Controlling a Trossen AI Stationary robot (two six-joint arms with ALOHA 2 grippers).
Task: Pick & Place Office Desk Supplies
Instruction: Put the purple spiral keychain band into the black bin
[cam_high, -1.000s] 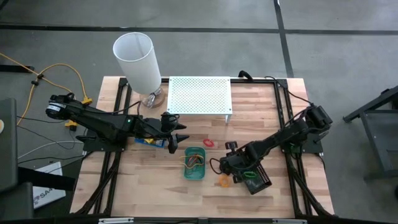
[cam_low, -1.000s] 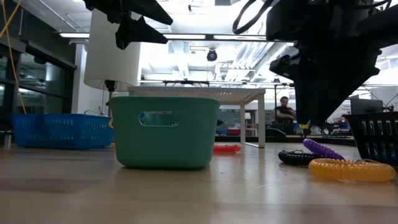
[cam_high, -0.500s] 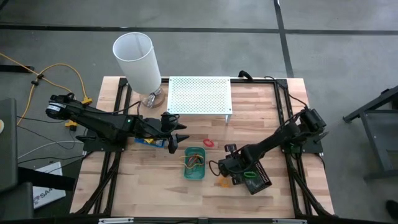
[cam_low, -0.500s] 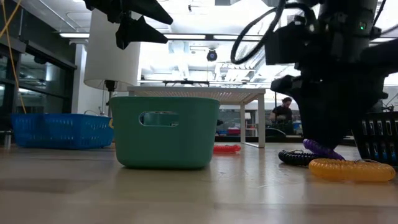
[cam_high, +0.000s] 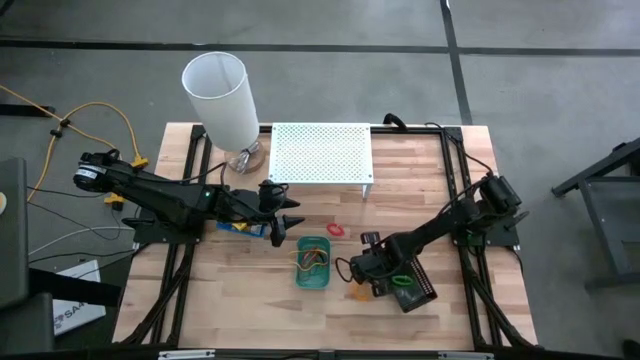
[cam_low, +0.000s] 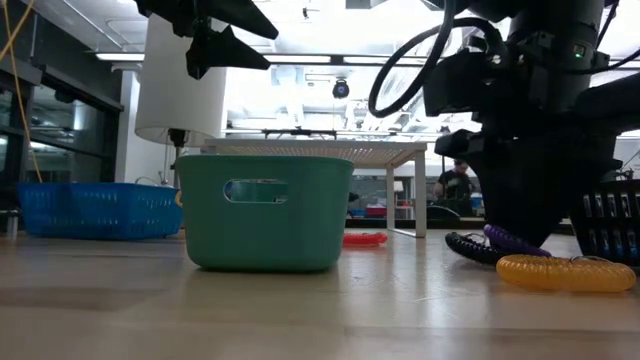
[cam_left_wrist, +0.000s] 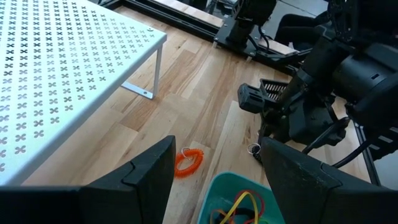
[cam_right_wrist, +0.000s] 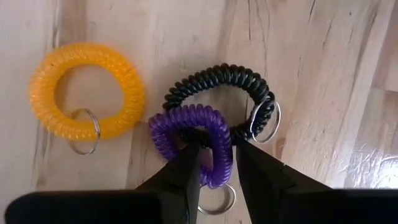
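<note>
From above, we saw the left gripper (cam_high: 285, 222) hanging with its fingers spread wide and holding nothing, beside the blue tray (cam_high: 240, 226) and near the green tray (cam_high: 312, 262) with its coloured bands. The right gripper (cam_high: 357, 274) was down at the table between the green tray and the black tray (cam_high: 412, 290), though its fingertips were hard to make out from there.

At table height, the purple ring (cam_low: 515, 240) lay across the black ring (cam_low: 474, 249), with the yellow ring (cam_low: 563, 272) just beside them and a red ring (cam_low: 364, 239) farther back.

Through the left wrist, the red ring (cam_left_wrist: 188, 161) lay near the white shelf (cam_left_wrist: 59, 74).

Through the right wrist, the fingers (cam_right_wrist: 186, 168) were partly closed on one side of the purple ring (cam_right_wrist: 194, 141), which overlapped the black ring (cam_right_wrist: 222, 84); the yellow ring (cam_right_wrist: 86, 88) lay apart from it.
</note>
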